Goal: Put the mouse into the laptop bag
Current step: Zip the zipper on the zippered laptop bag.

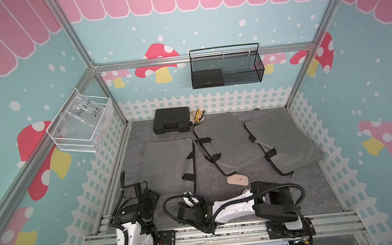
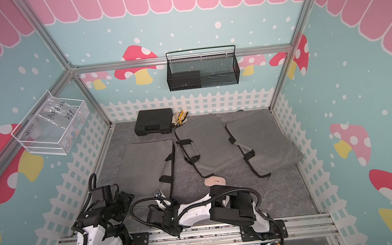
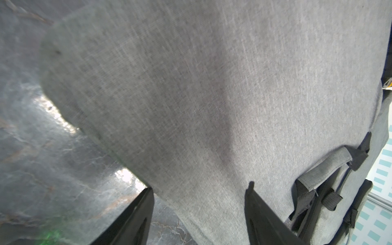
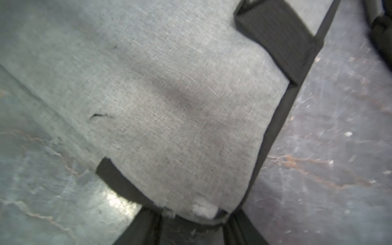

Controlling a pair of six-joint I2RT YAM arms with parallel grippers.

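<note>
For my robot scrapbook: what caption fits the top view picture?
Pink mouse lying on the dark tabletop, beside a grey laptop bag, not yet packed.

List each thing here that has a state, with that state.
mouse, on the table, outside every bag.
left laptop bag, flat; zip unclear.
middle laptop bag, flat; zip unclear.
right laptop bag, flat; zip unclear.
black case, closed.
left gripper, open, empty.
right gripper, open, empty.

three laptop bags (image 1: 166,159), one mouse (image 1: 237,180)
</note>
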